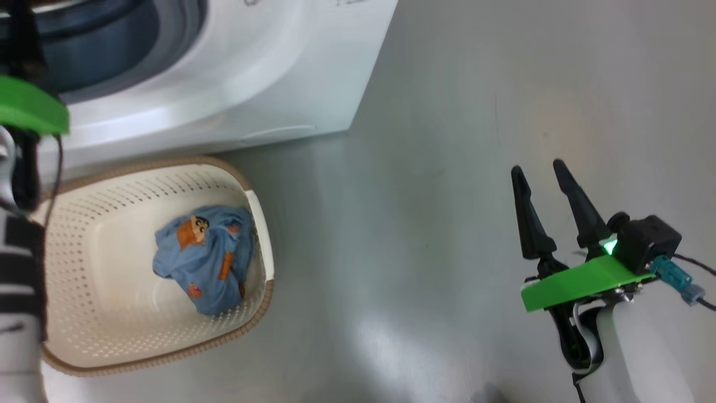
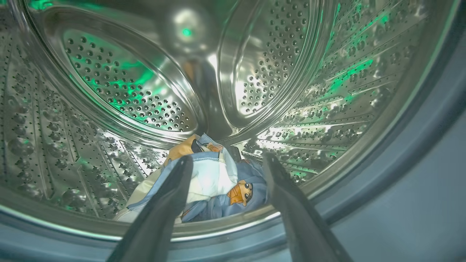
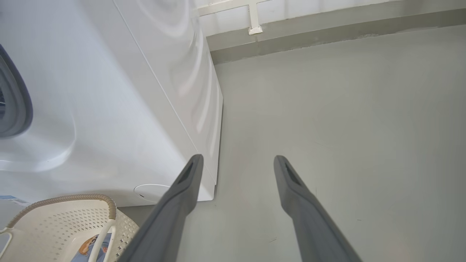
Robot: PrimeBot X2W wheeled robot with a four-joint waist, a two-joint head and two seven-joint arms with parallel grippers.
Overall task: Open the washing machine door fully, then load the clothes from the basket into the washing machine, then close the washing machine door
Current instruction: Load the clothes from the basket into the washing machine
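Clothes (image 2: pixel 214 180) lie seemingly just beyond left gripper (image 2: pixel 227 157)

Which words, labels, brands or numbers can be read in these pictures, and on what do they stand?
No text can be read.
Grey marks on the washing machine, top edge of head view: cut off and blurred.
Blue sticker on its front, right wrist view: too small.
Clothes: cartoon figures, no letters visible.
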